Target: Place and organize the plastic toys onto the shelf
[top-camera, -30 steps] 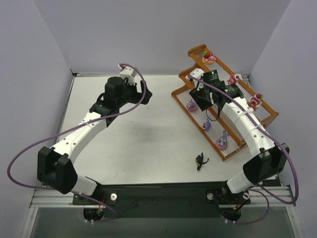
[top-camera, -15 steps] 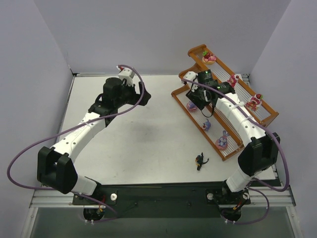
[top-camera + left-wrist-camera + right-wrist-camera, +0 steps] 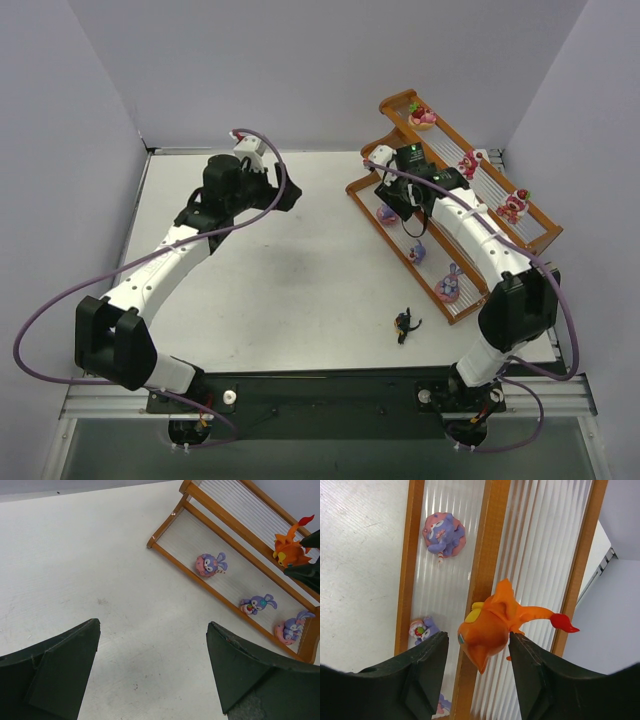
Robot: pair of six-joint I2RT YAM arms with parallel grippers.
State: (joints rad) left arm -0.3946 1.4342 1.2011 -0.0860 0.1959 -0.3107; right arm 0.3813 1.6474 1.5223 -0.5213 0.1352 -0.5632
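Right end effector (image 3: 477, 641) straddles the orange long-tailed plastic figurine (image 3: 490, 626) over the orange-brown stepped shelf's (image 3: 489, 530) middle rail, presumably to seat it there; I cannot tell whether it grips.

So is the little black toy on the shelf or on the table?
On the table. The black toy lies on its white top, near the shelf, not on it.

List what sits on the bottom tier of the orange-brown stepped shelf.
The orange-brown shelf's bottom tier holds three small purple plastic figurines, spaced along its white slats. Overhead, the right arm hides part of it; the left wrist view cuts off its last corner.
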